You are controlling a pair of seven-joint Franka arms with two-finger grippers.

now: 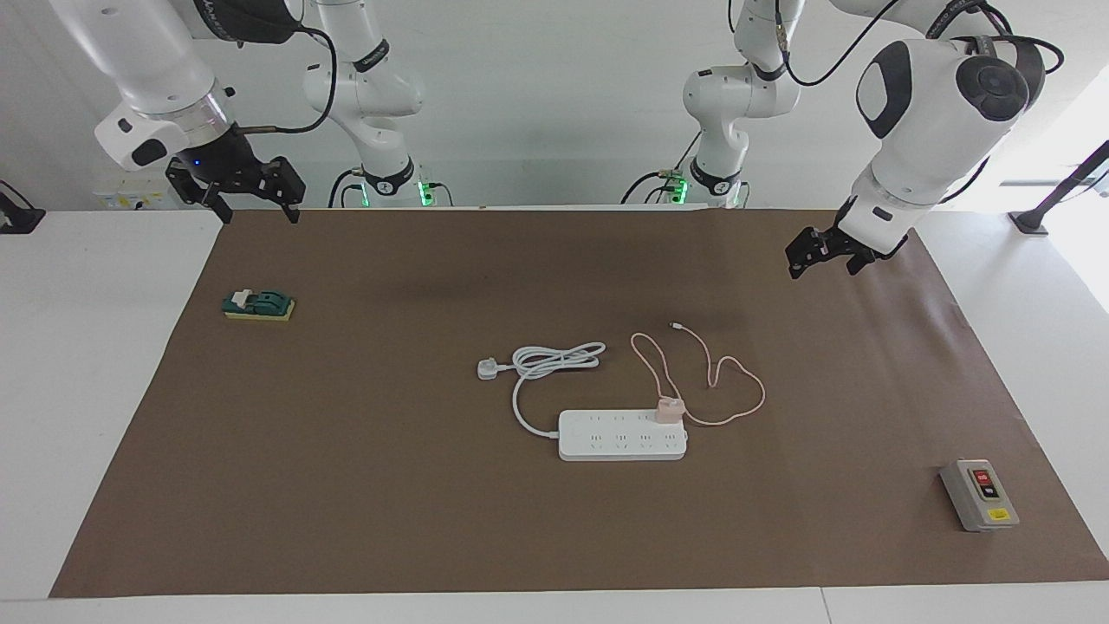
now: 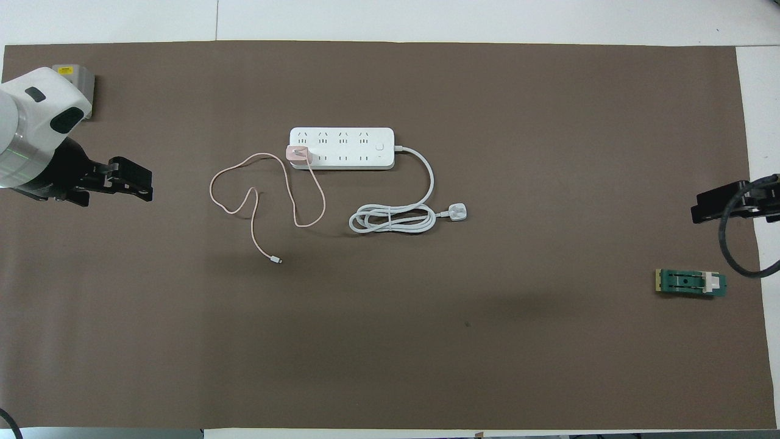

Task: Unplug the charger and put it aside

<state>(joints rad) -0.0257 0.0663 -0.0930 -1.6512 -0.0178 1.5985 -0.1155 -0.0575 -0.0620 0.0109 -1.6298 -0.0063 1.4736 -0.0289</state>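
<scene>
— Where do we find the charger [image 1: 669, 410]?

— Plugged into the strip [image 1: 622, 435] at its end toward the left arm, well apart from both raised grippers. The left gripper [image 1: 827, 256] hangs over the mat [image 1: 364, 485], open and empty; the right gripper [image 1: 253, 204] likewise.

— Its look?

— We see a small pale pink cube, its thin cable [image 1: 719, 381] looping across the matte brown mat.

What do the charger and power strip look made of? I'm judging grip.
Charger: pale pink cube, likely smooth plastic, even matte colour; its thin cable looks rubbery, lying in loose loops. Power strip: white, probably hard moulded plastic with crisp socket slots.
</scene>
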